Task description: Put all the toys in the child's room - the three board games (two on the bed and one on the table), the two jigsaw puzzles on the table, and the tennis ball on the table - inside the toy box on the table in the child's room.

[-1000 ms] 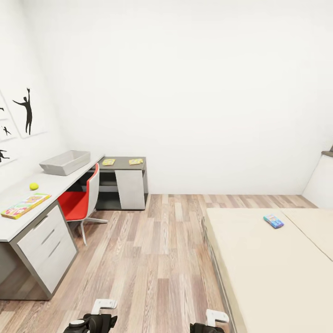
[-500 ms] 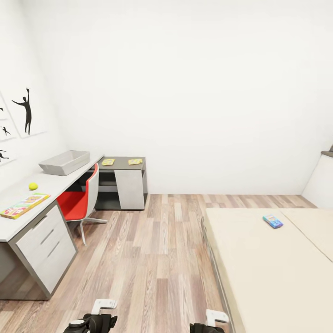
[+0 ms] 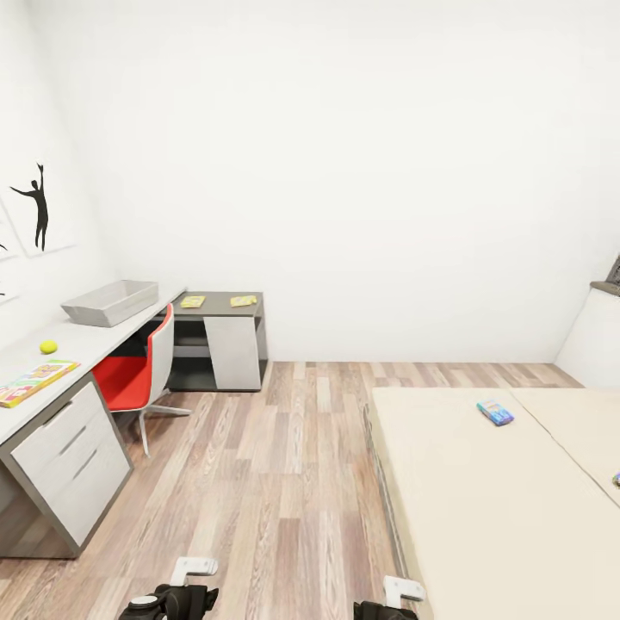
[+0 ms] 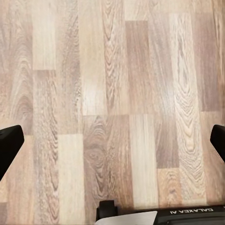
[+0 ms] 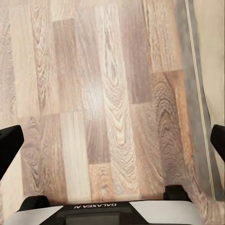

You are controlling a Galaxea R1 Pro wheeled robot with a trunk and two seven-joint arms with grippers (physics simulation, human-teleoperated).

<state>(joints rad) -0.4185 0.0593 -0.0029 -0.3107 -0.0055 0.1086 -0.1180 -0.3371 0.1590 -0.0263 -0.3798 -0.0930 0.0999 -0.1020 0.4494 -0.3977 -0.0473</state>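
Note:
The light-grey toy box (image 3: 110,301) stands on the white table (image 3: 86,343) along the left wall. Nearer me on that top lie the tennis ball (image 3: 48,346) and a long yellow-red-green board game (image 3: 33,382). Two jigsaw puzzles (image 3: 193,301) (image 3: 244,300) rest on the dark corner section. A small teal-blue board game (image 3: 495,412) lies on the cream bed (image 3: 482,508), and a colourful sliver (image 3: 616,479) shows at the bed's right edge. My left gripper (image 4: 112,145) and right gripper (image 5: 112,140) hang open over the wood floor, holding nothing.
A red-and-white chair (image 3: 133,375) is tucked at the table. Wood-plank floor (image 3: 284,465) runs between table and bed. The bed's dark frame edge (image 5: 194,93) passes close beside my right gripper. A silhouette picture (image 3: 36,207) hangs on the left wall.
The whole head view has slid left, so the camera has turned or moved right. A colourful sliver has come into view at the bed's right edge. Nothing in the room moved.

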